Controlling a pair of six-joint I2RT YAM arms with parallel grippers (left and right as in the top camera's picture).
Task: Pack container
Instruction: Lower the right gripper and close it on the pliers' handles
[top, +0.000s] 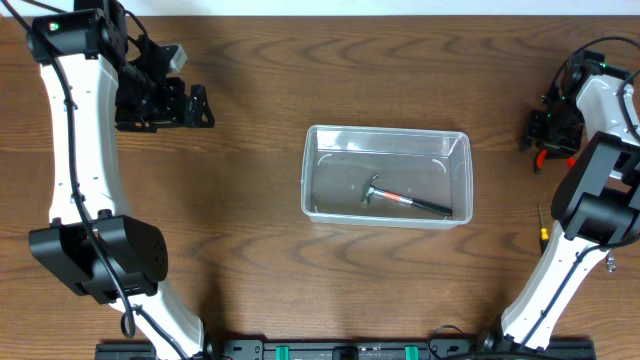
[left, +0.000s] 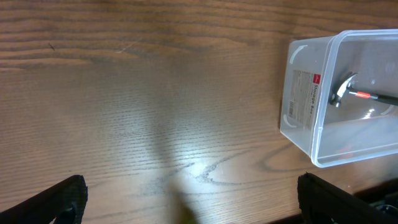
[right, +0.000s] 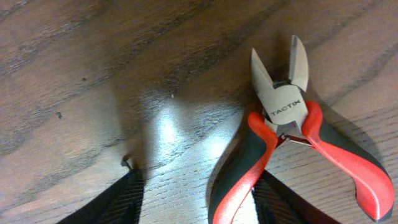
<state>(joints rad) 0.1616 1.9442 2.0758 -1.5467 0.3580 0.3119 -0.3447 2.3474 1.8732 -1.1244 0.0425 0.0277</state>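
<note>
The clear plastic container (top: 385, 131) stands mid-table with a small hammer (top: 400, 198) lying inside; the left wrist view shows the container (left: 305, 93) and the hammer (left: 345, 90) at its right. My left gripper (top: 200, 105) hovers at the far left, open over bare wood (left: 193, 202). At the far right, my right gripper (top: 537, 135) is low over red-and-black cutting pliers (right: 283, 106). Their left handle lies between my fingers (right: 121, 202), against the right finger and apart from the left one. The right gripper (right: 199, 199) is open.
A small yellow-and-black tool (top: 543, 228) lies near the right arm's base. Both arm bases stand along the table's front edge. Wood tabletop surrounds the container on all sides.
</note>
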